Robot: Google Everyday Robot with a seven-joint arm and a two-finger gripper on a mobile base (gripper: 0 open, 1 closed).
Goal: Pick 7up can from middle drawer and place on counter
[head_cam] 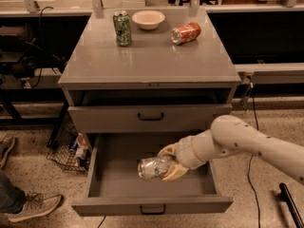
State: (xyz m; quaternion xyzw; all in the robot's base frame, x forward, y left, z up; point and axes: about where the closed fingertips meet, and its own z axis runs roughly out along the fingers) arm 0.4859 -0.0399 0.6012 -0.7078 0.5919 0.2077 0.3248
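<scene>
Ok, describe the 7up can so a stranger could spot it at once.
Find the grey cabinet and its open drawer, the lowest one. There the gripper clasps the 7up can, lying sideways. It is pale silver with green print, unlike the upright dark green can and the tipped orange-red can up on the counter.
</scene>
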